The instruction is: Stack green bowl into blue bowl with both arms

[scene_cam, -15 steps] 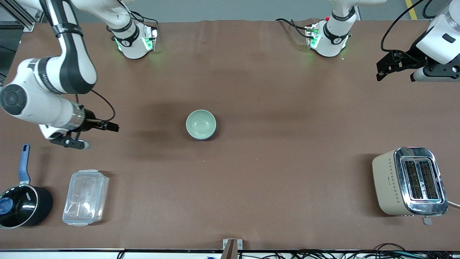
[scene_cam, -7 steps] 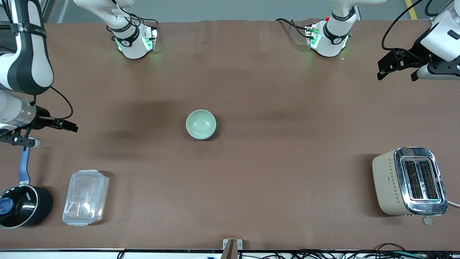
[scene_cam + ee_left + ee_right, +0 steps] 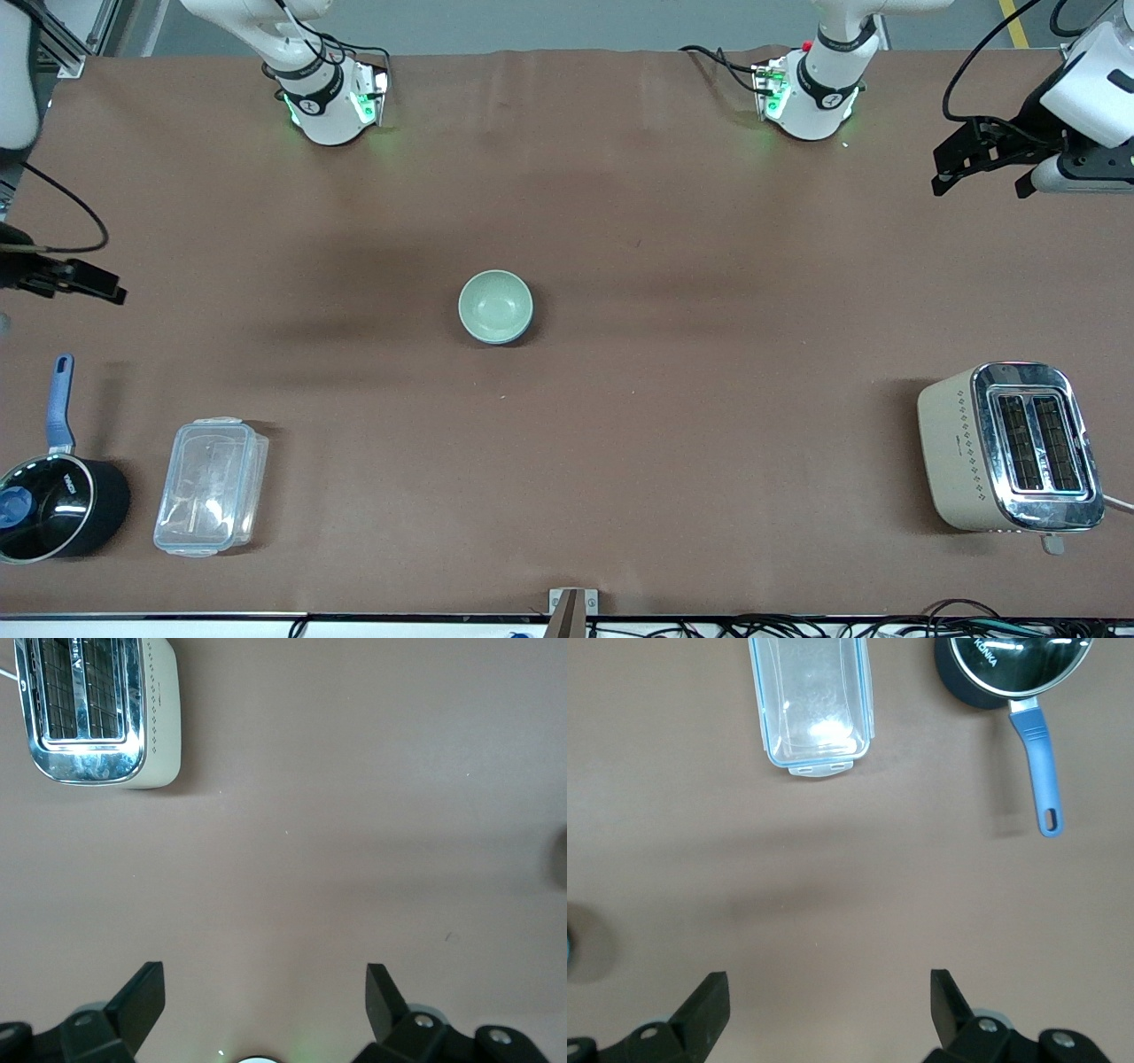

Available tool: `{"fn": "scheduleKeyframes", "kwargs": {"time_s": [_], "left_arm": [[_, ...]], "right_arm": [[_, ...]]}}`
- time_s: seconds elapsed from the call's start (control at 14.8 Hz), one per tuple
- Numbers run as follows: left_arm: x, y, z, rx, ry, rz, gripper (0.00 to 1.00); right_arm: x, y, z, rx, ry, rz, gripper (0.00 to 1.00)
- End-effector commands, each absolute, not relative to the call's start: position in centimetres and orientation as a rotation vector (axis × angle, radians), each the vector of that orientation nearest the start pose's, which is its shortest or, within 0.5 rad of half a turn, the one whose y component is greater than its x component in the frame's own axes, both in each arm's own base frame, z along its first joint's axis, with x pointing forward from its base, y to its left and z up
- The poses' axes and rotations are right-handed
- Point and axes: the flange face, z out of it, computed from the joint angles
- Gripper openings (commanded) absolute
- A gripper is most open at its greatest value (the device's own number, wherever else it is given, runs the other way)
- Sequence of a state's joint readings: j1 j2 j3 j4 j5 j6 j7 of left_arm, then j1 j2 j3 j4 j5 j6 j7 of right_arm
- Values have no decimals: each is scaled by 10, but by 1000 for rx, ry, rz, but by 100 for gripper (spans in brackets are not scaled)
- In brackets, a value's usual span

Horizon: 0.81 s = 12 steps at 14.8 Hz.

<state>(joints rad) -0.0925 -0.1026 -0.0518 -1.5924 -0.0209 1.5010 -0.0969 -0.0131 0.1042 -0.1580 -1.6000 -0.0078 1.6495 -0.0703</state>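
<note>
My left gripper (image 3: 264,992): I am holding it released, fingers spread, over bare table at the left arm's end.
My right gripper (image 3: 829,992): I am keeping it released too, over the right arm's end, above the table near the saucepan (image 3: 1014,669) and clear lidded container (image 3: 812,704).
Green bowl (image 3: 495,306): sitting mid-table, nested in the blue bowl (image 3: 518,336), only a sliver showing.
Handling: I am judging it light, stiff, slick, chippable.
Hold: pinching the rim.

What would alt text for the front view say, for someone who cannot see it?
A pale green bowl sits nested in a blue bowl mid-table. Both open pincers hang at the table's ends: the right pincer above a black pot and a clear plastic box, the left pincer above a cream toaster.
</note>
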Motion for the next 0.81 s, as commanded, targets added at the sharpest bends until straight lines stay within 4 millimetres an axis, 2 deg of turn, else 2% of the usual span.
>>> {"fn": "scheduleKeyframes", "kwargs": {"time_s": [0.0, 0.2, 0.54, 0.74], "left_arm": [[504, -76, 674, -3157, 107, -16, 100], [504, -77, 674, -3156, 110, -14, 100], [504, -76, 673, -3117, 119, -8, 100], [503, -77, 673, -3115, 121, -6, 100]], "right_arm": [[568, -91, 590, -3165, 125, 117, 100], [548, -83, 616, -3147, 104, 57, 100], [503, -85, 617, -3136, 96, 74, 100], [502, -91, 617, -3140, 115, 73, 100]]}}
